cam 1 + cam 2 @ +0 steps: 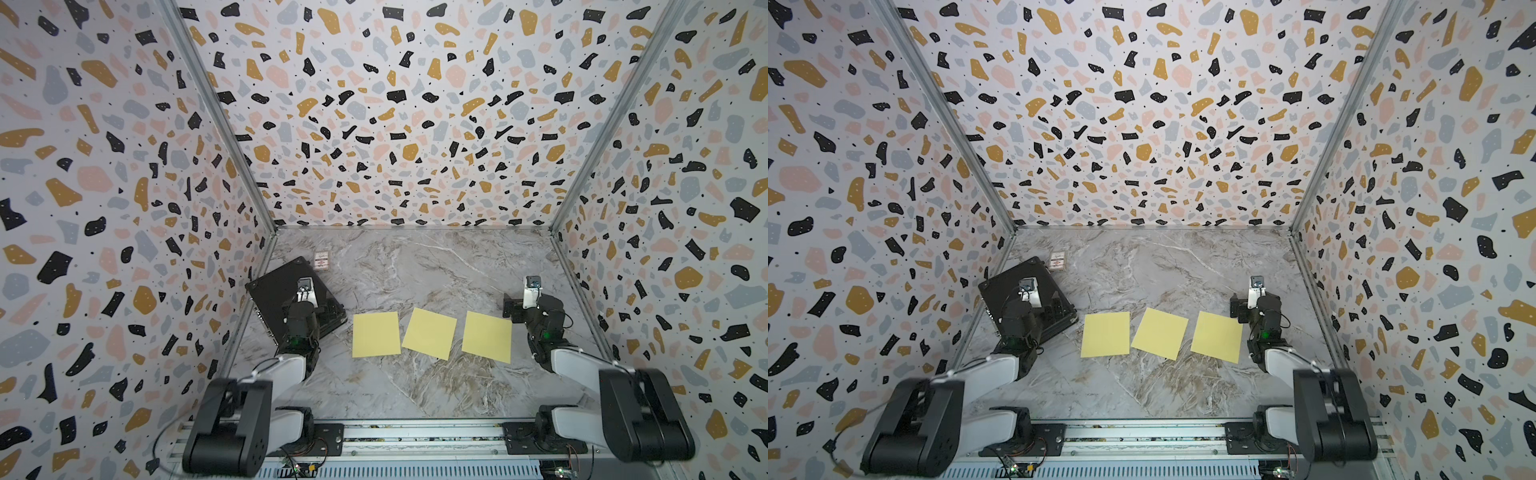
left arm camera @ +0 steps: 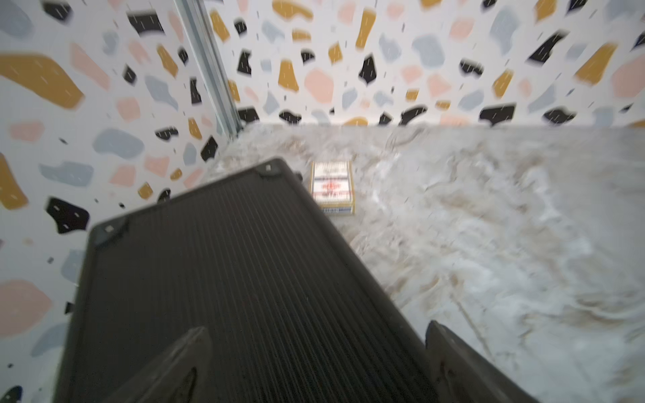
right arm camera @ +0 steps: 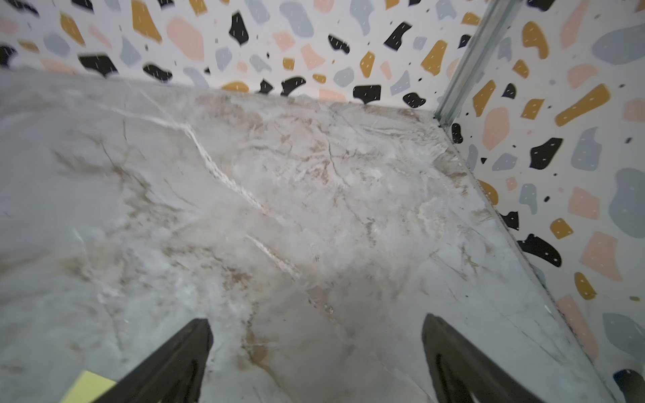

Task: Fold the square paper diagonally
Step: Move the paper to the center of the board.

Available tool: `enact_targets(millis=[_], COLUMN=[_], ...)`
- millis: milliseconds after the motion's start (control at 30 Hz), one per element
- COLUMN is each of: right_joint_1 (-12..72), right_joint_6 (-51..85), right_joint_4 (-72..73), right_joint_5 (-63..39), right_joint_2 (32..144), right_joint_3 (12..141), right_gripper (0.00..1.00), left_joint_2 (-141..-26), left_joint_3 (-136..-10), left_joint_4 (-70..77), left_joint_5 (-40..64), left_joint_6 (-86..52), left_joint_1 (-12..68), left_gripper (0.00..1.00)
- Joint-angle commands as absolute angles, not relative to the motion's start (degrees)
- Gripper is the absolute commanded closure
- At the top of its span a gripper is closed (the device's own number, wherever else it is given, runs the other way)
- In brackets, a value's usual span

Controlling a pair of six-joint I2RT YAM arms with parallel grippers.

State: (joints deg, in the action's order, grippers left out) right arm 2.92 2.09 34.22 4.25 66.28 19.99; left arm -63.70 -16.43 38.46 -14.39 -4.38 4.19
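Three yellow square papers lie flat in a row on the marble table in both top views: a left one (image 1: pixel 376 334), a middle one (image 1: pixel 429 332) turned slightly, and a right one (image 1: pixel 486 336). My left gripper (image 2: pixel 316 326) is open and empty, hovering over a black ribbed case (image 2: pixel 244 279) to the left of the papers. My right gripper (image 3: pixel 314 318) is open and empty above bare table just right of the right paper; a corner of that paper (image 3: pixel 87 385) shows in the right wrist view. In a top view both grippers, left (image 1: pixel 309 297) and right (image 1: pixel 515 307), stay clear of the papers.
The black case (image 1: pixel 278 291) lies against the left wall. A small pack of cards (image 1: pixel 322 262) sits behind it near the back left corner. Patterned walls close in the table on three sides. The arm bases stand on a rail (image 1: pixel 415 434) at the front.
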Motion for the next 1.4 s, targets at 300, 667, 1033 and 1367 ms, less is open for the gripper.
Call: enact_targets(millis=[300,667,1033,1367], right_joint_1=[3.04,3.75,31.71,45.06], right_joint_6=[33.02,35.26,40.48,39.71], right_joint_4=[-10.38,-23.36,-18.94,-13.69], right_joint_5=[-5.49,-21.34,-15.66,-6.38], right_joint_2=[41.44,45.99,51.88,75.65], right_joint_3=[28.43,37.54,35.70,42.39], right_gripper=[0.01,0.06,0.16,0.28], left_joint_2=[-31.93,-47.60,-46.22,-45.42], left_joint_3=[-11.97,-28.71,-22.45,-20.38], left_joint_4=[24.40,2.21,-4.83,-1.44], left_joint_5=[-2.41,10.01,1.70,0.39], left_joint_6=[-37.80,-38.93,-37.20,-38.53], left_joint_1=[4.57,15.56,30.94,30.95], left_gripper=[0.01,0.14,0.17,0.18])
